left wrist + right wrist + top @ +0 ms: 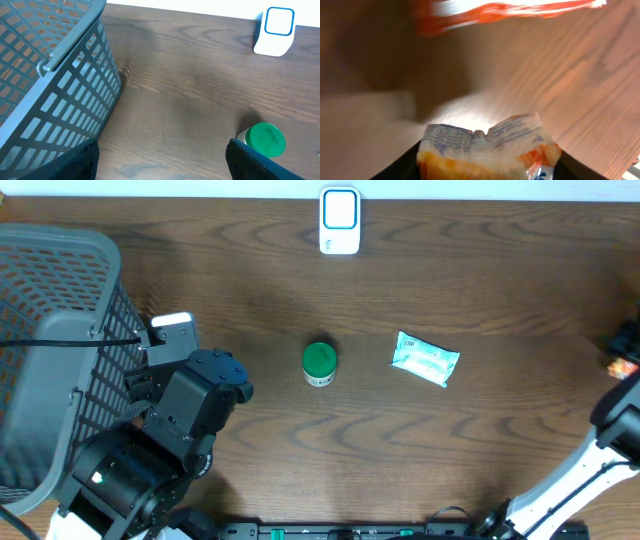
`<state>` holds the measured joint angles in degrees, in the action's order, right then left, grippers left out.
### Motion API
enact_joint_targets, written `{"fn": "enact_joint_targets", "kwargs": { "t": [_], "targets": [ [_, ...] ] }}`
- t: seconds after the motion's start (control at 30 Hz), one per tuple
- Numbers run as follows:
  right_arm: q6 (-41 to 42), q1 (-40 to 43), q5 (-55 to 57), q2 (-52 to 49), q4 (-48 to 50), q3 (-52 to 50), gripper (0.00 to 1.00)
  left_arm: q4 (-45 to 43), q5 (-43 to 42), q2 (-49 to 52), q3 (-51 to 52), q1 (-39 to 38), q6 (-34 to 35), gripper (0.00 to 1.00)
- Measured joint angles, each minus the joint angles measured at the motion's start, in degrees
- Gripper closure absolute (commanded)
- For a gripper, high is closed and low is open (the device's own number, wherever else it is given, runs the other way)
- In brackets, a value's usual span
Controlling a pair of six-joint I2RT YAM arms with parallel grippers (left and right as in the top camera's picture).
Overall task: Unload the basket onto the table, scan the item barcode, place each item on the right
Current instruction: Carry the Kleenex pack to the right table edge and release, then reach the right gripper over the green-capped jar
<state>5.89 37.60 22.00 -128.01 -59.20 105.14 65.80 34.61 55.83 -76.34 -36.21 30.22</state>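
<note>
Fingers (400, 169) of right gripper (490, 150) open around orange packet (485, 135), far right of my overhead view. Left gripper (162, 150) spread, empty, beside basket (50, 75). Further out I see jar (319, 363), white packet (425, 360), then scanner (339, 220).

The desk (480, 450) is a dark brown board with wavy wood grain running along its length, and it fills nearly the whole overhead view from left edge to right edge. Beyond its far edge runs a narrow pale strip (500, 188), plain and off-white, also seen along the top of the left wrist view; whether it is wall or floor cannot be told. The light falls soft and even from above with only faint shadows, and in the right wrist view the wood carries a bright sheen (465, 107) beside a dim patch at the upper left.
</note>
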Motion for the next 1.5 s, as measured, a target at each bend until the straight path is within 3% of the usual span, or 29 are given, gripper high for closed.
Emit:
{"fn": "enact_joint_targets", "kwargs": {
  "t": [0.03, 0.07, 0.1, 0.43, 0.63, 0.73, 1.0, 1.33, 1.5],
  "targets": [
    [0.0, 1.18, -0.13, 0.02, 0.37, 0.02, 0.23, 0.0, 0.0, 0.0, 0.0, 0.0, 0.0, 0.19],
    [0.04, 2.27, -0.17, 0.02, 0.5, 0.04, 0.03, 0.0, 0.0, 0.0, 0.0, 0.0, 0.0, 0.19],
    [0.24, 3.45, -0.39, 0.02, 0.48, 0.04, 0.01, 0.0, 0.0, 0.0, 0.0, 0.0, 0.0, 0.19],
    [-0.04, 4.5, -11.69, 1.31, -8.17, 5.7, 0.01, 0.02, 0.0, 0.0, 0.0, 0.0, 0.0, 0.19],
    [0.85, -0.52, -28.2, 13.05, -11.06, 9.11, 0.01, 0.02, 0.02, 0.0, 0.0, 0.0, 0.0, 0.19],
    [1.33, -7.02, -38.1, 22.93, -10.69, 10.56, 0.01, 0.0, 0.0, 0.0, 0.0, 0.0, 0.0, 0.19],
    [1.53, -26.6, -45.2, 34.32, -12.28, 11.63, 0.01, 0.0, 0.0, 0.0, 0.0, 0.0, 0.0, 0.19],
    [1.84, -49.62, -44.89, 28.94, -5.42, 9.77, 0.01, 0.0, 0.0, 0.0, 0.0, 0.0, 0.0, 0.19],
    [4.55, -56.52, -36.44, 19.78, -2.75, 9.68, 0.01, 0.0, 0.0, 0.0, 0.0, 0.0, 0.0, 0.19]
  ]
}}
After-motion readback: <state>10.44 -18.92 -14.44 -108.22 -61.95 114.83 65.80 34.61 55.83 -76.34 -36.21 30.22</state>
